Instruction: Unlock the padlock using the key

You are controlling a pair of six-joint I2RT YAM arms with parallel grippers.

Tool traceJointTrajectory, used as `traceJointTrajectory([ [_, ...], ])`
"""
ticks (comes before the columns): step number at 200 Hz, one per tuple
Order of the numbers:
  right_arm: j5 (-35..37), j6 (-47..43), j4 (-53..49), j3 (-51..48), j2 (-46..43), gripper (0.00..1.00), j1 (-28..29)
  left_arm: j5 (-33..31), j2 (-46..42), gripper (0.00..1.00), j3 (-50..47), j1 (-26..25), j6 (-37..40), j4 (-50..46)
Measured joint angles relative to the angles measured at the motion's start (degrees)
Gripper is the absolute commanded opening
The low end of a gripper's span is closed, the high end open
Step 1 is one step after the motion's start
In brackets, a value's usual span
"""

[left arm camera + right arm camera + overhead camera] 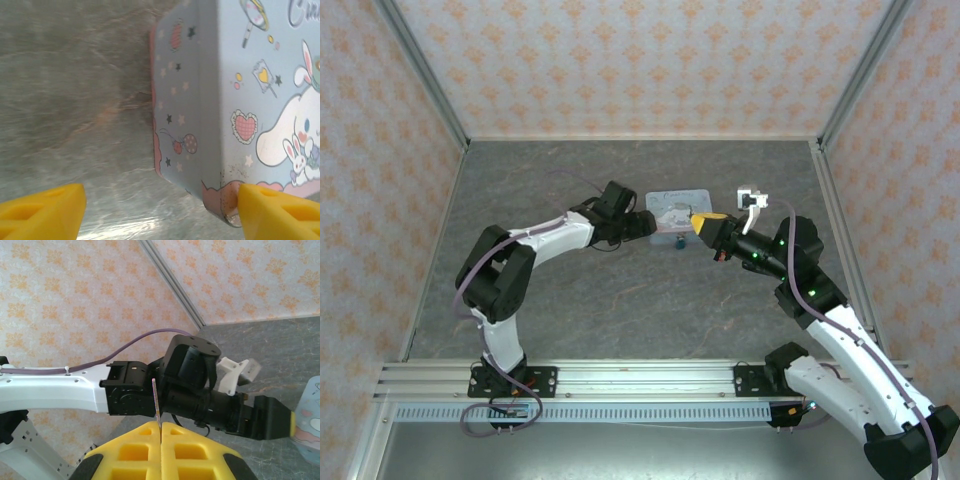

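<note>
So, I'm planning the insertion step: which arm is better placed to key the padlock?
Right. The right hand is shut on the key high above the padlock; the left hand is open at the tin's corner.

the only writing i can make out sits on the lid of the pale-blue cartoon tin [226, 75]: curly outlined letters beginning "ci", cut off by the edge of the left wrist view. from above, the same lid carries a faint line of script, too small to read.
</note>
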Motion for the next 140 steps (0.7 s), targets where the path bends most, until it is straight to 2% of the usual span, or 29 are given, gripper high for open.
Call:
traceJointTrajectory([
  [93,0.13,0.00,-0.02,-0.13,0.13,0.00,0.00,-0.81,-0.90,0.79,1.22,8.52,4.94,-4.55],
  [140,1.31,0.00,-1.64,-0.13,2.47,0.00,0.00,-0.85,-2.03,0.81,0.42,9.33,7.34,-3.91],
])
